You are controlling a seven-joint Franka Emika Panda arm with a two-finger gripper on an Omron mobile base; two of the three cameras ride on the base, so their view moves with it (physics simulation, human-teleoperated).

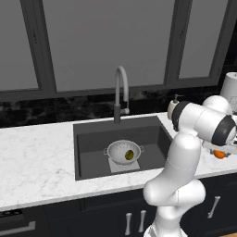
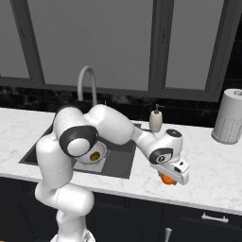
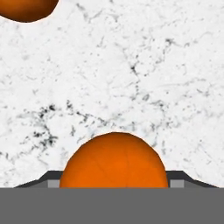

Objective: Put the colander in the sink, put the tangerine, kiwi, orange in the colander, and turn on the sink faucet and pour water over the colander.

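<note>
Low over the marble counter [image 3: 175, 65], the hand [image 2: 166, 180] straddles a round orange fruit [image 3: 113, 162], grip unclear.

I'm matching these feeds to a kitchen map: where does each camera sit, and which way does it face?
Left base view: behind-left, facing the sink, colander and faucet; arm at right.
Right base view: behind-right, facing the counter; arm reaches to an orange fruit.
Hand view: on the hand, facing down at that fruit between the claw tips.
Both base views share sink and colander.
</note>
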